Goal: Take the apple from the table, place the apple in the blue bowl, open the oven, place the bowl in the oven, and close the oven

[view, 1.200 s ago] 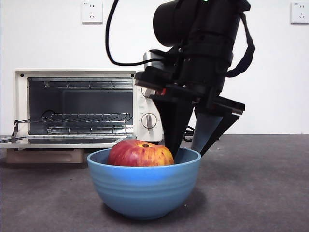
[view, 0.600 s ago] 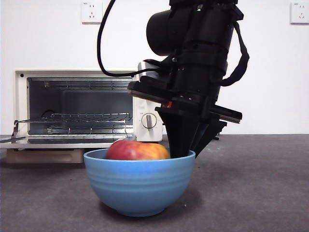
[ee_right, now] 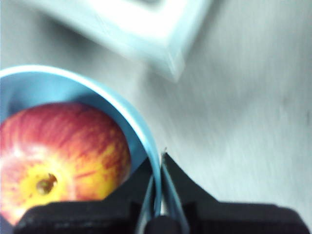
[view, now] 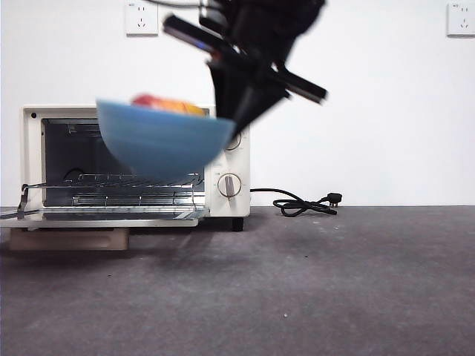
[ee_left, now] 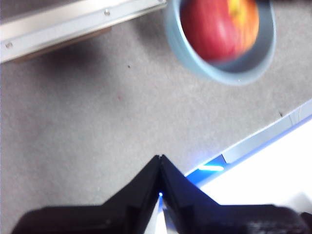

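Blue bowl (view: 165, 142) with apple (ee_right: 61, 158) now lifted off table (view: 312, 289) | right end effector (ee_right: 158, 163) clamped on rim | we judge oven (view: 133, 163) insertion next | left end effector (ee_left: 160, 163) closed, idle

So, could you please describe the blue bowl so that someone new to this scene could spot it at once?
Find the cream-white oven with its door folded down. In front of its open cavity the right gripper holds the blue bowl in the air by its rim. It is the only glossy blue thing, with a red apple inside.
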Controlling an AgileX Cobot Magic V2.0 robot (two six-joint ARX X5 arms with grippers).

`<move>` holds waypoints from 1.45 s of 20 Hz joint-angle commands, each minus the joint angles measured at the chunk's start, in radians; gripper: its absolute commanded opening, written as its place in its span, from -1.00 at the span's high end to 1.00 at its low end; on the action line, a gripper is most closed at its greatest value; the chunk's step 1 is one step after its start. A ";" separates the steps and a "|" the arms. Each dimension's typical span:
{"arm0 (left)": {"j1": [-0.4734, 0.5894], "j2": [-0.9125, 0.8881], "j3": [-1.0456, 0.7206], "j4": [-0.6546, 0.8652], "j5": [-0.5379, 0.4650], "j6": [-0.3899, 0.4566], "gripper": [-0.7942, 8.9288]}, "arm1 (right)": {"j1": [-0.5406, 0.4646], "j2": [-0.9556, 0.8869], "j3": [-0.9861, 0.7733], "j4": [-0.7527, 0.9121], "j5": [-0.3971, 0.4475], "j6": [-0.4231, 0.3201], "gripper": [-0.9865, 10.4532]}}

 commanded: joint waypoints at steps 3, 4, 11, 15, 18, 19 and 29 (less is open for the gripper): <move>-0.017 -0.011 0.000 -0.021 -0.002 -0.018 0.85 | -0.027 0.172 0.299 -0.091 -0.003 0.016 0.85; -0.022 -0.017 0.000 -0.021 -0.002 -0.019 0.85 | -0.035 0.226 0.388 -0.131 -0.003 0.016 0.85; -0.048 -0.072 0.000 -0.026 -0.002 -0.032 0.85 | -0.072 0.613 0.960 -0.320 -0.072 0.136 0.85; -0.049 -0.104 0.000 -0.051 -0.002 -0.033 0.85 | -0.091 0.683 1.032 -0.300 -0.083 0.234 0.85; -0.049 -0.133 0.000 -0.062 -0.002 -0.034 0.85 | -0.092 0.695 1.031 -0.250 -0.076 0.309 0.85; -0.049 -0.141 0.000 -0.066 -0.003 -0.034 0.85 | -0.092 0.695 1.031 -0.235 -0.070 0.334 0.85; -0.049 -0.231 0.000 -0.096 0.039 -0.083 0.85 | -0.103 0.704 1.030 -0.179 0.064 0.468 0.85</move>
